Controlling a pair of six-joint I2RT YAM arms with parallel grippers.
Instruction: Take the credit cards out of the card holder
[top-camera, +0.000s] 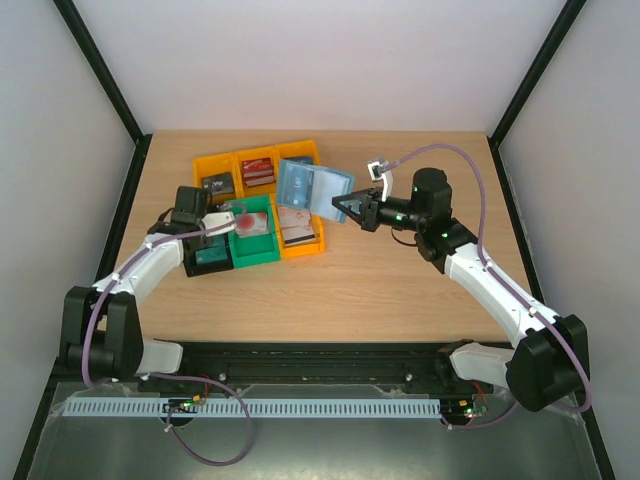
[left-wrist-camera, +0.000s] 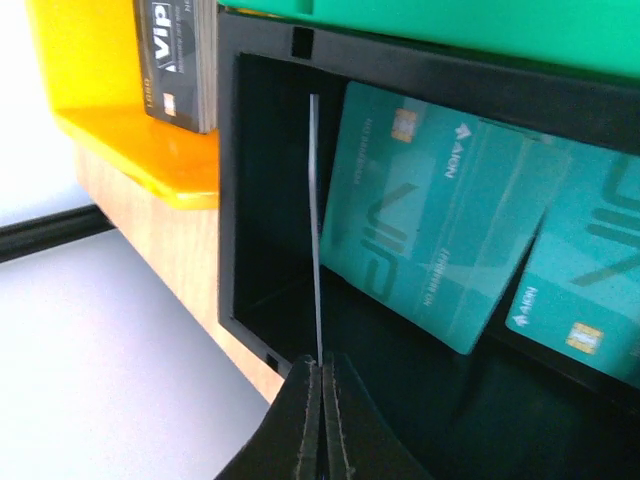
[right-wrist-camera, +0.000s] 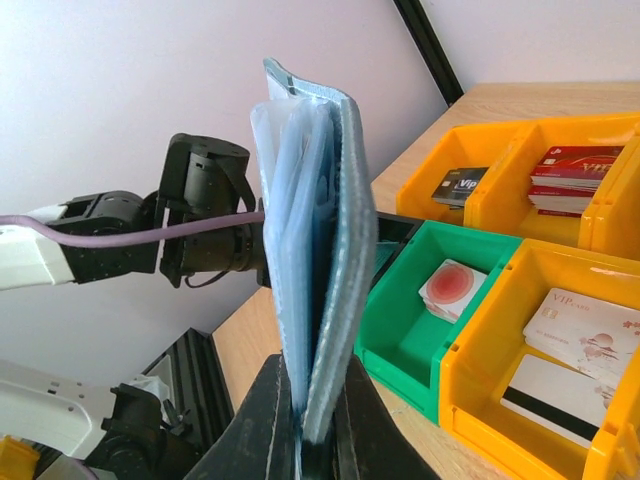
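Black bin (left-wrist-camera: 262, 170) with two teal credit cards (left-wrist-camera: 425, 215)

Wooden table (top-camera: 380, 290); white walls (top-camera: 320, 60); black corner posts (top-camera: 104, 65).

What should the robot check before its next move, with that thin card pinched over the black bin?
1. Left claw shut on card: ok.
2. Card over black bin: ok.
3. Card matches the teal cards in it: cannot tell, seen edge-on.
4. Right claw shut on holder: ok.
5. Holder empty: cannot tell.
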